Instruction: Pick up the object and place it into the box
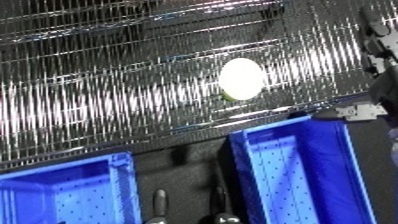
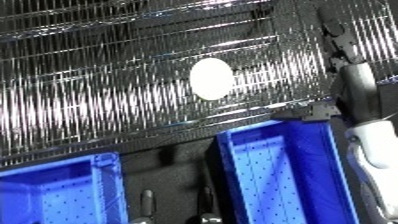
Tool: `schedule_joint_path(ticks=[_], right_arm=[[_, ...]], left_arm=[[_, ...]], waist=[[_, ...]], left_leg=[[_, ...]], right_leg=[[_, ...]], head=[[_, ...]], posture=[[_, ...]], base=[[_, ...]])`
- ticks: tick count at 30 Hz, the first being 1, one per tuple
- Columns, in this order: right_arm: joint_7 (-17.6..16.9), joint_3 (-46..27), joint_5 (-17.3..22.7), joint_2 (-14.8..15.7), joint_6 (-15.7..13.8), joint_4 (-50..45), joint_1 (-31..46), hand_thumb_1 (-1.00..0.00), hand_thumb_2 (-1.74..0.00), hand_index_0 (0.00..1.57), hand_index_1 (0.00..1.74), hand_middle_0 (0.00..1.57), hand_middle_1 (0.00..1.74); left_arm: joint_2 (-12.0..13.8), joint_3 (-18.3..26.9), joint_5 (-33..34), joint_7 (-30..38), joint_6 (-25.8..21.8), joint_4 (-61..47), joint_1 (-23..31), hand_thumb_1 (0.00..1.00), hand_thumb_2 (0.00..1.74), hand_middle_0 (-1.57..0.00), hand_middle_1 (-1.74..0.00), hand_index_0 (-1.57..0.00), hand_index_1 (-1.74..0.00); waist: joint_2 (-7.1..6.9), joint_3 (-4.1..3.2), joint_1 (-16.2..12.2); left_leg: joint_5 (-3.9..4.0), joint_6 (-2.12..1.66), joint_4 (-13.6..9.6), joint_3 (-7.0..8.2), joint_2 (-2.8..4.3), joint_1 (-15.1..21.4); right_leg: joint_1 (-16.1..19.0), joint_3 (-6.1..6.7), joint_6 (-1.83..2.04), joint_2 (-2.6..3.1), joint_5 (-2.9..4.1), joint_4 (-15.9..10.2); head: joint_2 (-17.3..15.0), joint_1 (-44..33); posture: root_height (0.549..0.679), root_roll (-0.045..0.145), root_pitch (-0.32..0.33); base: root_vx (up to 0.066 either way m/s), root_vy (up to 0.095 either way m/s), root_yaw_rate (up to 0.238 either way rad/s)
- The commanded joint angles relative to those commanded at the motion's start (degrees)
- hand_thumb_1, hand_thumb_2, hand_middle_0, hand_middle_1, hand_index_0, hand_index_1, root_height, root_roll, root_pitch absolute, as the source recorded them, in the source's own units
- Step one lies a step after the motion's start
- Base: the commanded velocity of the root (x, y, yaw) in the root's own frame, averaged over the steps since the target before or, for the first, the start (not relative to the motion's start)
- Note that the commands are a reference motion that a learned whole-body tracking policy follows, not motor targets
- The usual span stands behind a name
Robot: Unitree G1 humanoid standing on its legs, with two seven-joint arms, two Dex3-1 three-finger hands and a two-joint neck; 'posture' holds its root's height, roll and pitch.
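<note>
A pale oval object (image 1: 241, 78) is seen lying on a shiny wire-mesh shelf (image 1: 107, 95), just beyond the far rim of the right-hand blue bin (image 1: 302, 170). The right hand (image 2: 342, 42) is raised at the view's right edge, the object lying to its left and slightly lower; whether its fingers are curled cannot be told. The left hand is seen only at the bottom edge, so the right is judged nearer.
</note>
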Motion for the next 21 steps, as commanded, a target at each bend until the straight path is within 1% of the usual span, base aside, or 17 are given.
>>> schedule_joint_path(ticks=[4, 7, 10, 14, 17, 21], right_arm=[[0.7, 0.8, -0.3, -0.3, 0.5, 1.2, -1.1, 0.00, 0.00, 0.00, 0.00, 0.00, 0.00], [1.5, 1.5, -0.9, -0.5, 0.7, 1.7, -2.0, 0.00, 0.00, 0.00, 0.00, 0.00, 0.00], [2.3, 2.6, -1.4, -0.8, 1.3, 1.8, -3.3, 0.00, 0.00, 0.00, 0.00, 0.00, 0.00], [3.7, 3.8, -1.3, -1.1, 2.1, 2.3, -4.9, 0.00, 0.00, 0.00, 0.00, 0.00, 0.00], [4.6, 4.4, -0.9, -1.2, 2.6, 2.6, -5.8, 0.00, 0.00, 0.00, 0.00, 0.00, 0.00], [5.0, 5.2, -0.4, -1.0, 3.1, 3.0, -7.2, 0.00, 0.00, 0.00, 0.00, 0.00, 0.00]], left_arm=[[0.1, -0.5, -0.5, -0.2, 0.3, -0.9, 0.0, 0.00, 0.00, 0.00, 0.00, 0.00, 0.00], [0.1, -0.9, -0.7, -0.2, 0.5, -1.5, 0.0, 0.00, 0.00, 0.00, 0.00, 0.00, 0.00], [0.2, -1.2, -0.8, -0.3, 0.8, -1.9, -0.1, 0.00, 0.00, 0.00, 0.00, 0.00, 0.00], [0.2, -1.3, -0.6, -0.2, 1.3, -2.4, -0.2, 0.00, 0.00, 0.00, 0.00, 0.00, 0.00], [0.3, -1.4, -0.7, 0.1, 1.6, -2.9, 0.1, 0.00, 0.00, 0.00, 0.00, 0.00, 0.00], [0.5, -1.5, -0.8, 0.1, 2.1, -3.3, 0.3, 0.00, 0.00, 0.00, 0.00, 0.00, 0.00]], waist=[[0.19, 1.11, 0.1], [0.28, 1.67, 0.1], [0.38, 2.09, 0.2], [0.63, 2.51, 0.2], [0.92, 2.91, 0.3], [1.41, 3.52, 0.5]], left_leg=[[-1.11, 0.51, 4.3, 0.14, -0.54, -3.0], [-2.25, 0.86, 7.6, 0.37, -0.77, -5.1], [-3.44, 1.19, 10.8, 0.67, -0.92, -7.3], [-4.87, 1.45, 14.8, 0.81, -0.85, -9.8], [-5.73, 1.68, 16.9, 0.92, -0.69, -11.4], [-6.56, 1.98, 18.5, 1.00, -0.76, -13.1]], right_leg=[[-2.8, 0.61, -0.40, -0.07, -1.15, 4.3], [-4.9, 1.14, -0.56, -0.13, -2.13, 7.6], [-7.3, 1.72, -0.74, -0.14, -3.09, 10.8], [-10.0, 2.35, -0.91, -0.32, -4.34, 14.7], [-11.8, 2.73, -0.96, -0.53, -4.88, 16.8], [-13.9, 3.34, -0.96, -0.57, -5.17, 18.7]], head=[[1.9, 1.4], [3.5, 2.2], [3.7, 3.2], [3.0, 3.5], [2.6, 3.3], [2.2, 3.7]], posture=[[0.657, 0.059, -0.024], [0.652, 0.060, -0.023], [0.646, 0.061, -0.020], [0.638, 0.059, -0.019], [0.633, 0.059, -0.017], [0.627, 0.059, -0.011]], base=[[-0.018, 0.002, 0.034], [-0.013, -0.003, 0.003], [-0.026, 0.000, -0.015], [-0.007, 0.004, 0.006], [0.020, 0.010, 0.010], [0.033, 0.019, 0.020]])
